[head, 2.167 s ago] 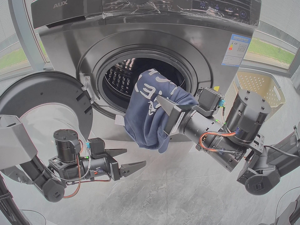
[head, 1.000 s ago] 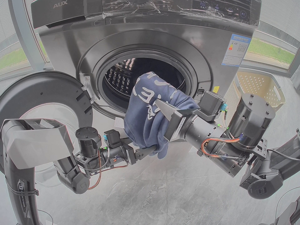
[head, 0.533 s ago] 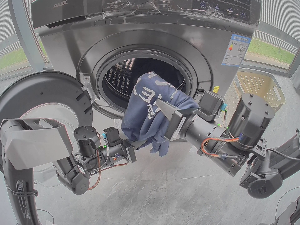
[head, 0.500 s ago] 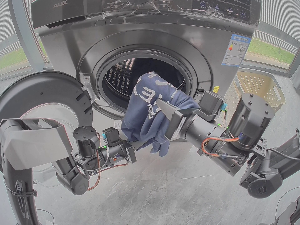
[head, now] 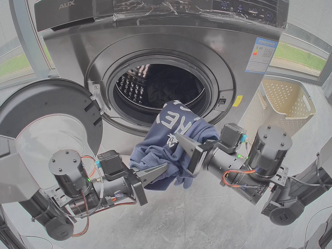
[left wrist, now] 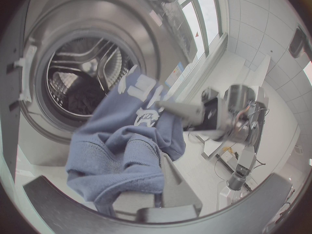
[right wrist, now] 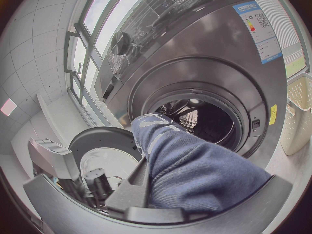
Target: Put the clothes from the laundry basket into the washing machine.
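Observation:
A navy blue sweatshirt (head: 173, 132) with white print hangs in front of the washing machine, below its round opening (head: 121, 97). My right gripper (head: 183, 146) is opening on its upper part, and the cloth drapes over one of the fingers (right wrist: 133, 186). My left gripper (head: 155, 173) is shut on the lower hem, which bunches over its fingers (left wrist: 177, 182). Dark clothes (head: 173, 85) lie inside the drum. The cream laundry basket (head: 287, 101) stands to the right of the machine.
The machine's round door (head: 45, 104) stands swung open at the left, close to my left arm. The grey floor (head: 193, 218) in front of the machine is bare. Windows run behind the machine on both sides.
My left gripper came up from the lower left and closed on the sweatshirt's hem. My right arm has moved down, so the sweatshirt no longer covers the opening.

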You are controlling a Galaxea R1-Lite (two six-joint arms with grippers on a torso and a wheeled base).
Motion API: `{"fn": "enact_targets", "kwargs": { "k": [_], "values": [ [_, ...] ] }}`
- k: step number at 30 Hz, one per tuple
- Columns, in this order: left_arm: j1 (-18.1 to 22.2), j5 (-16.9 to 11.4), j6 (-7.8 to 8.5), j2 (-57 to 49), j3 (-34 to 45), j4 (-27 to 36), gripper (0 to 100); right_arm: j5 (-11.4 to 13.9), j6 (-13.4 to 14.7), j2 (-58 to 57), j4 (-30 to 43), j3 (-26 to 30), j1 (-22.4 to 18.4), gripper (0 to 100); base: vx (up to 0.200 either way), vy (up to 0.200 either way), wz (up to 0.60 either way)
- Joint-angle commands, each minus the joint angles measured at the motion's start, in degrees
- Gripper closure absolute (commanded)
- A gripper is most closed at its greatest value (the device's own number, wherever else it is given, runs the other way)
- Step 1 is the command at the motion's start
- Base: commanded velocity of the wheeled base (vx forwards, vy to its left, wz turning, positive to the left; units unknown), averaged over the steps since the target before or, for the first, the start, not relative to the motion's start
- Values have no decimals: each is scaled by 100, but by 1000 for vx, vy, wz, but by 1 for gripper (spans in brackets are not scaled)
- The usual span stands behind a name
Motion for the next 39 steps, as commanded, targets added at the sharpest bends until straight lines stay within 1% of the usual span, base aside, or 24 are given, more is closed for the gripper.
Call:
{"fn": "enact_targets", "kwargs": {
  "k": [1, 4, 8, 11, 13, 17, 23, 29, 31, 32, 34, 39],
  "values": [
    [-189, 225, 43, -756, 204, -1, 100, 23, -56, 379, -143, 393, -10, 0, 0, 0, 0],
    [-57, 225, 69, -730, 133, -1, 100, 23, -152, 370, -160, 595, -45, 0, 0, 0, 0],
    [14, 243, 87, -633, 19, -1, 100, 5, -161, 291, -160, 806, -54, 0, 0, 0, 0],
    [110, 392, 87, -554, -157, -1, 100, -3, -205, 212, -204, 1000, -63, 0, 0, 0, 0],
    [154, 489, 87, -537, -280, -1, 100, -3, -284, 203, -230, 1114, -63, 0, 0, 0, 0],
    [154, 515, 78, -554, -297, -1, 100, -3, -407, 256, -230, 1202, -125, 0, 0, 0, 0],
    [154, 507, 78, -589, -289, -1, 100, 5, -442, 387, -239, 1052, -169, 0, 0, 0, 0],
    [145, 480, 113, -616, -227, -10, 100, 41, -557, 651, -441, 727, -546, 0, 0, 0, 0],
    [145, 480, 104, -624, -236, -10, 100, 49, -644, 757, -476, 595, -626, 0, 0, 0, 0],
    [145, 480, 104, -624, -236, -10, 100, 49, -644, 757, -476, 595, -626, 0, 0, 0, 0],
    [145, 480, 104, -624, -253, -10, 100, 84, -732, 915, -485, 428, -661, 0, 0, 0, 0],
    [145, 480, 96, -624, -280, -10, 100, 234, -759, 1099, -485, 253, -590, 0, 0, 0, 0]
  ]
}}
